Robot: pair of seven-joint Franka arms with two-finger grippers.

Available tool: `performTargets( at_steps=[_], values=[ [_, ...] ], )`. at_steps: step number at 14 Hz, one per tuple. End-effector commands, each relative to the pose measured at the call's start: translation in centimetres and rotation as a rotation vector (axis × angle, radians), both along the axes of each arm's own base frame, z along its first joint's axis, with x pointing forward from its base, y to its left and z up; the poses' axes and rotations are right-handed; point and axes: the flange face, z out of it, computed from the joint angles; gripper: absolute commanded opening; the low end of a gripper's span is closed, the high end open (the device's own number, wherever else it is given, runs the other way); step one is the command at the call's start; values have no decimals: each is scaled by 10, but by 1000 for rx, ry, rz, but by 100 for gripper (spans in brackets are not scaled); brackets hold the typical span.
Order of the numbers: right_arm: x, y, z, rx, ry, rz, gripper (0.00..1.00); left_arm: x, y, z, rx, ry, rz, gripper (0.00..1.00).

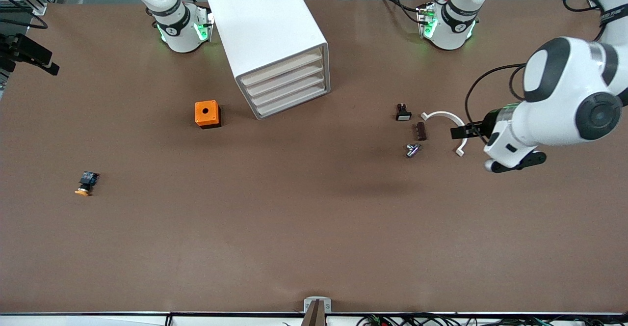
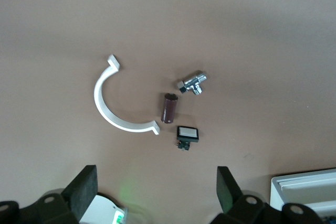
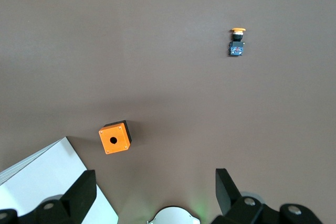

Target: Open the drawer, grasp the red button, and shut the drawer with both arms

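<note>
The white drawer cabinet [image 1: 267,36] stands near the right arm's base with all its drawers [image 1: 289,88] shut. The red-capped button is not in view. The twin button with the orange-yellow cap [image 1: 86,183] lies toward the right arm's end of the table and also shows in the right wrist view [image 3: 237,43]. My left gripper [image 1: 459,132] is open and empty in the air over a white curved clip [image 1: 444,117]; its wrist view shows the jaws wide apart [image 2: 156,182]. My right gripper [image 3: 156,184] is open and empty, high over the table between its arm's base and the orange box [image 3: 114,137].
The orange box with a hole [image 1: 207,114] sits beside the cabinet, nearer to the front camera. By the clip [image 2: 118,103] lie a black switch [image 1: 403,112], a brown cylinder [image 1: 420,131] and a metal fitting [image 1: 413,149].
</note>
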Motion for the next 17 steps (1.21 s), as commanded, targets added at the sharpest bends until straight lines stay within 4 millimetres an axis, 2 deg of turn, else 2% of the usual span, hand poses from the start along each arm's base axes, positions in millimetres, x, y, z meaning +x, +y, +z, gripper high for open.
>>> performTargets(
  at_steps=[1,5,6,9,11,13,15,16,17],
  values=[
    [-1,-4,4,-5,0,-6,100,0,-24,-14,3,28,31,100],
    [4,-4,-1,-12,10,-4,100,-11,-74,-44,68,90,95,100],
    [9,-3,-10,-12,27,-11,100,-14,-82,-49,63,111,129,100],
    [30,-1,-40,-12,83,-3,100,-16,-102,-62,-19,237,336,100],
    [35,-3,-43,-13,84,4,100,-12,-120,-70,-50,300,427,100],
    [38,-5,-47,-14,91,2,100,-15,-148,-80,-39,375,526,100],
    [40,-9,-50,-14,92,-8,100,-16,-171,-101,5,496,683,100],
    [49,-12,-67,-14,122,-13,100,-19,-184,-114,36,560,745,100],
    [53,-12,-71,-15,127,-11,100,-22,-197,-121,64,605,792,100]
  ],
)
